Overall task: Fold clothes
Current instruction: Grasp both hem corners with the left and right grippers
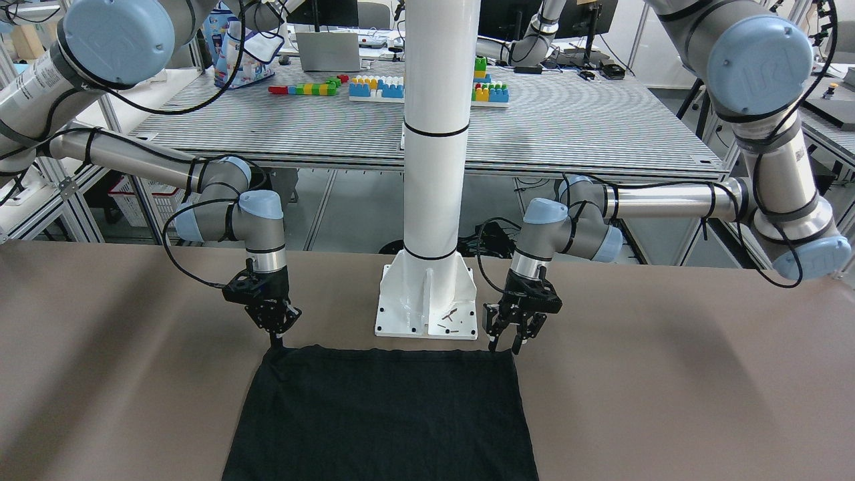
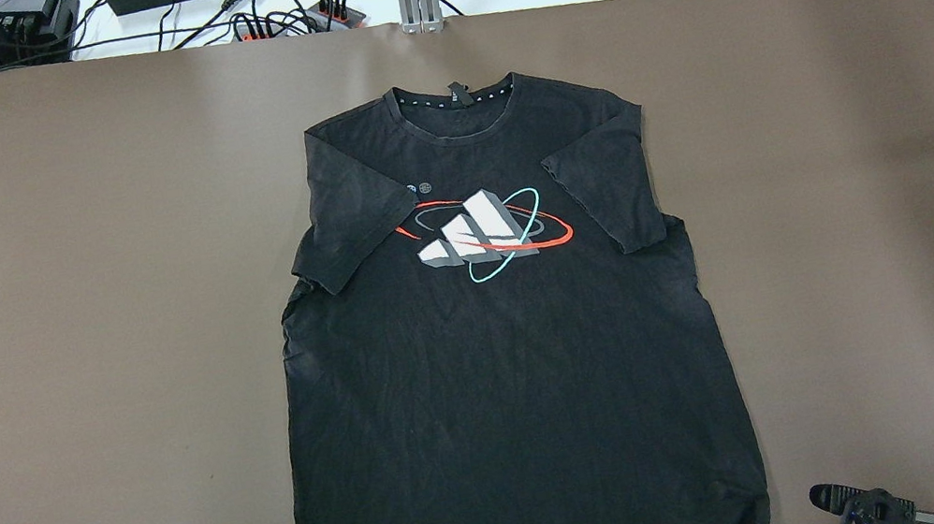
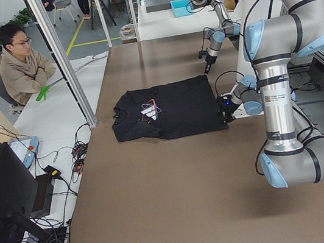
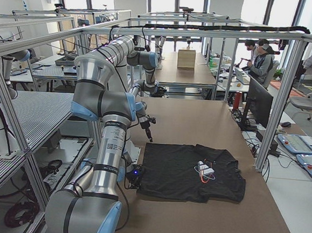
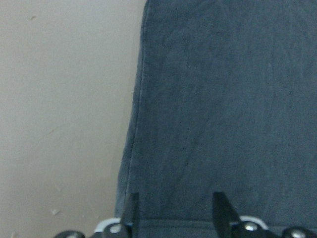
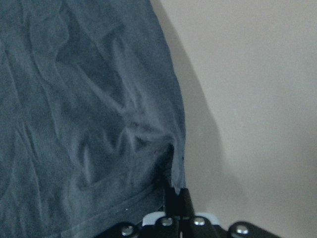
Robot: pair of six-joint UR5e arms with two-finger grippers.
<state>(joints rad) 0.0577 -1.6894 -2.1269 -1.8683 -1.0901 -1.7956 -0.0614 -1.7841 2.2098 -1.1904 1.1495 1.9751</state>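
The right gripper is pressed together on the corner of the black T-shirt, pinching the fabric where hem and side seam meet; in its wrist view the cloth bunches into small creases that run toward the pinch. The left gripper stands at the other hem corner with its fingers spread, hem fabric lying between them and the shirt's side edge running close by one finger. In the overhead view the right gripper's corner is at 5 o'clock of the garment and the left gripper's at 7 o'clock. The shirt lies flat and face up on the brown worktop, collar at 12 o'clock, hem at 6 o'clock. Both sleeves are folded inward over the chest, flanking the white, red and teal logo.
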